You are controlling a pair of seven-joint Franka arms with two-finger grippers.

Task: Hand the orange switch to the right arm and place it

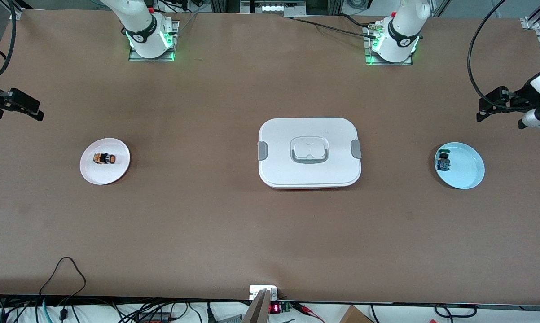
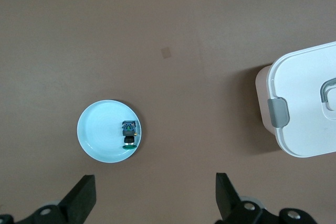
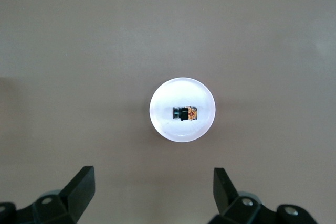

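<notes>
While both arms wait, the orange switch [image 1: 104,158] lies on a white plate [image 1: 118,174], well apart from the central white box [image 1: 309,152]. Left gripper [image 2: 155,195] hovers open above a blue plate [image 2: 97,132]; right gripper [image 3: 152,192] hovers open above the switch, seemingly ready to descend.

- The front view looks down from high across the brown tabletop [image 1: 234,233], facing both arm bases.
- The left wrist view looks straight down from well above the pale blue round plate [image 2: 97,135], also catching the white lidded box [image 2: 307,108].
- The right wrist view looks straight down on the white round plate [image 3: 163,124].
- The front view shares both plates with them.
</notes>
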